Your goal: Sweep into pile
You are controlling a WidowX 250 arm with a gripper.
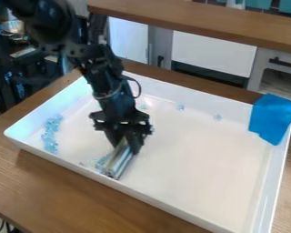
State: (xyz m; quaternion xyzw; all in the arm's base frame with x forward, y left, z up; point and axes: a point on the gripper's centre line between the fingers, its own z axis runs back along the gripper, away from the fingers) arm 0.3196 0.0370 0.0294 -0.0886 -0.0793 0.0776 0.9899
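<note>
Jaws closed on the metal bar (pixel 119 160), near the front of the white tray (pixel 203 159)! Looks stiff, maybe slick: grip its upper end. Pale-blue beads (pixel 51 132), tray's left side, should skitter lightly.

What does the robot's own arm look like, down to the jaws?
The arm is black, built of chunky joints and narrower links. A thin dark cable loops out beside the lower part, and a greyish band wraps around it. Below that sits a wider black block with bits jutting out at the sides; the jaws are dark too.
</note>
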